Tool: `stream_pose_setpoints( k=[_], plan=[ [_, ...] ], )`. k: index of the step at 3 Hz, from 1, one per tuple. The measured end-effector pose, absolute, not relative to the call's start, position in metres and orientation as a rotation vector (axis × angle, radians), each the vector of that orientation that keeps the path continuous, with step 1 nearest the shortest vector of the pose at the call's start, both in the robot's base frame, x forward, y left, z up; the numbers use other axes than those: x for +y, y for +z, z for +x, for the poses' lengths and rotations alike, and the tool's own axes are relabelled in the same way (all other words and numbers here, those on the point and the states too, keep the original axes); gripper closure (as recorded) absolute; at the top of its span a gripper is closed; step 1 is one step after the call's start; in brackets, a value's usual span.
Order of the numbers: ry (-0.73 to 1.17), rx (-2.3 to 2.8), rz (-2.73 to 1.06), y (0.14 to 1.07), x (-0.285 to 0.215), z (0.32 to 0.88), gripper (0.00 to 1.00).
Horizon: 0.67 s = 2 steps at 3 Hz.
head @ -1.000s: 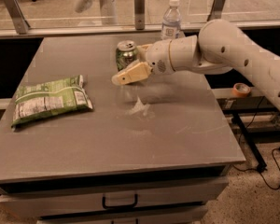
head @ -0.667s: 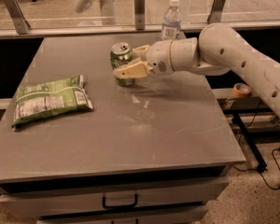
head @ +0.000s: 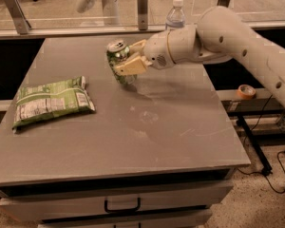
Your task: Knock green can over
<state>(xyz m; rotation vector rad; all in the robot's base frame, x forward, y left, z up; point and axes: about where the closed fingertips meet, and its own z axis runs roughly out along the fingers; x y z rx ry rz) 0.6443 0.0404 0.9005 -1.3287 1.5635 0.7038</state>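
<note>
The green can (head: 117, 54), shiny with a silver top, is held just over the grey table (head: 133, 127) towards the back middle and leans to the left. My gripper (head: 127, 57) reaches in from the right at the end of the white arm (head: 218, 32). Its beige fingers (head: 129, 66) are apart, one in front of the can and one behind it, and they grip the can between them.
A flat green-and-white snack bag (head: 52, 101) lies at the table's left. A clear water bottle with a white cap (head: 175, 14) stands at the back edge behind the arm. A glass railing runs behind the table. A tape roll (head: 247, 91) sits to the right, off the table.
My gripper has moved slightly left and back and closed on the can. The can has shifted left with it and now leans left.
</note>
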Motion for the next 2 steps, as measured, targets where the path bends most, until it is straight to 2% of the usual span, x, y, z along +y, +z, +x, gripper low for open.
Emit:
stream_pose_setpoints(
  k=[1,2],
  plan=[
    [0.556,1.704,-1.507,0.922,0.041,0.621,1.00],
    [0.419,1.905,-1.689,0.909,0.040,0.591,1.00]
  ],
)
